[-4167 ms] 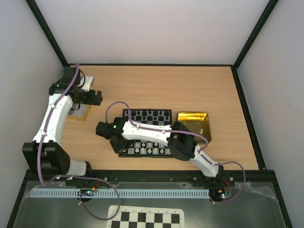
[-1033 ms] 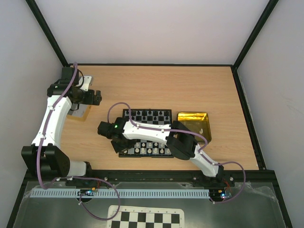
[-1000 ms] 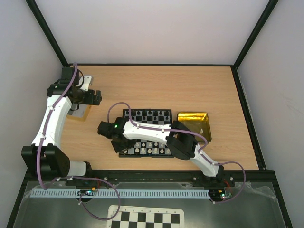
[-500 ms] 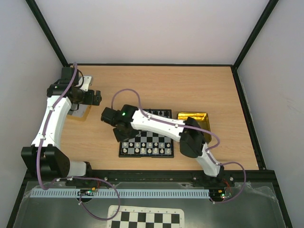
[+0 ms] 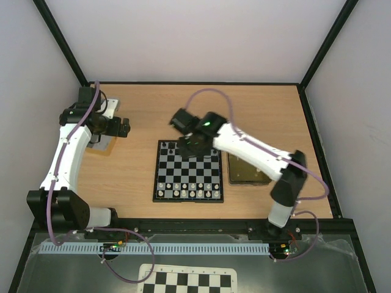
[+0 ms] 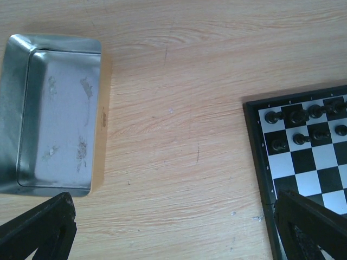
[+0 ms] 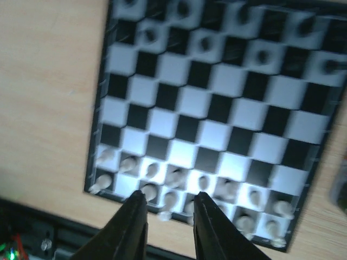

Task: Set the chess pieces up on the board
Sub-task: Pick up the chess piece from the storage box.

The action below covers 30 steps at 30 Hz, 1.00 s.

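Note:
The board (image 5: 188, 174) lies mid-table with cream chess pieces (image 5: 187, 190) filling all but one square of its two near rows. Black chessmen (image 6: 295, 116) stand on its far rows and are mostly hidden under my right arm in the top view. My right gripper (image 5: 188, 144) hangs high over the board's far edge. In the right wrist view, which is blurred, this gripper (image 7: 167, 208) is open with only a narrow gap, nothing between its fingers, and the cream pieces (image 7: 227, 189) far below. My left gripper (image 5: 122, 127) is wide open and empty by the table's far left.
A silver tin tray (image 6: 54, 114) lies on the wood under my left wrist, also visible as a silver tray (image 5: 101, 144) from above. A gold tin tray (image 5: 243, 174) sits right of the board, partly under my right arm. A checker sheet (image 5: 186, 282) lies below the table's front rail.
My right arm has swung up from the board's near-left corner to above its far edge, uncovering the cream rows. The left arm has not moved.

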Each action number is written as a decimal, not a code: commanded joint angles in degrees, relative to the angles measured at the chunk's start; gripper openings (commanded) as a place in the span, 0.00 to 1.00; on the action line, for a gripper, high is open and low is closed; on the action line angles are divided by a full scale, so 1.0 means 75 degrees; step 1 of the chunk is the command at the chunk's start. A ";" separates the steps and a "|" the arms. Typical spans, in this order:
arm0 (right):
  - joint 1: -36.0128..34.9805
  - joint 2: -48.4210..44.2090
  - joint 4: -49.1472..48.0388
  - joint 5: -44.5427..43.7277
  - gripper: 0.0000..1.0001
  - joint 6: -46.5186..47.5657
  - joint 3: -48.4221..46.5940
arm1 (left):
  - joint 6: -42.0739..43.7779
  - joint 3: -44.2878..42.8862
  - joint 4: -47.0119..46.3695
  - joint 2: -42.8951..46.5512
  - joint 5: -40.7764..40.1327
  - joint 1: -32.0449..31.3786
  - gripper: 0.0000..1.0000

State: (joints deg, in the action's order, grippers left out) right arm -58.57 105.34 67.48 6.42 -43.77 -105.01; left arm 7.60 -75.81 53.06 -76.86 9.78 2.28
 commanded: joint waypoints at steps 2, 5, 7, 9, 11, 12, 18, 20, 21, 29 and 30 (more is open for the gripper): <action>0.1423 -0.1913 -0.0335 -0.0977 0.29 -0.0900 0.1935 | 0.0507 -0.0215 0.0517 0.0010 0.0138 0.0047 0.99; 0.1908 -0.2531 -0.0044 -0.1520 0.34 -0.1335 0.2573 | 0.0747 -0.0281 0.0619 -0.0121 0.0432 0.0057 0.99; 0.2027 -0.2802 0.0054 -0.1549 0.41 -0.1555 0.2847 | 0.0866 -0.0315 0.0672 -0.0180 0.0675 0.0059 0.99; 0.2047 -0.3081 0.0033 -0.1650 0.48 -0.1693 0.3216 | 0.0910 -0.0277 0.0570 -0.0201 0.0799 0.0059 0.99; 0.2147 -0.3323 -0.0099 -0.1777 0.48 -0.1744 0.3682 | 0.0910 -0.0291 0.0529 -0.0250 0.0816 0.0059 0.99; 0.2300 -0.3472 -0.0179 -0.1839 0.48 -0.1763 0.3964 | 0.0900 -0.0362 0.0582 -0.0268 0.0802 0.0059 0.99; 0.4322 -0.4755 -0.1261 -0.0902 0.43 -0.0869 0.5900 | 0.0886 -0.1025 0.0920 -0.0452 0.0664 0.0040 0.99; 0.5057 -0.4807 -0.1390 -0.0674 0.40 -0.0315 0.6243 | 0.0903 -0.1148 0.0992 -0.0534 0.0500 0.0036 0.99; 0.5350 -0.4746 -0.1413 -0.0592 0.39 -0.0060 0.6337 | 0.0909 -0.1130 0.1002 -0.0549 0.0383 0.0035 0.99; 0.6125 -0.3874 -0.1967 -0.0253 0.40 0.0949 0.6479 | 0.0826 -0.0979 0.0956 -0.0567 0.0221 0.0006 0.99; 0.6170 -0.3793 -0.2082 -0.0190 0.40 0.0945 0.6519 | 0.0802 -0.0956 0.0896 -0.0583 0.0335 -0.0005 0.99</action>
State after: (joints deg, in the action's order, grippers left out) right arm -13.08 74.83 55.46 3.27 -40.38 -56.99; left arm 13.98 -83.20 58.76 -80.27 11.49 2.33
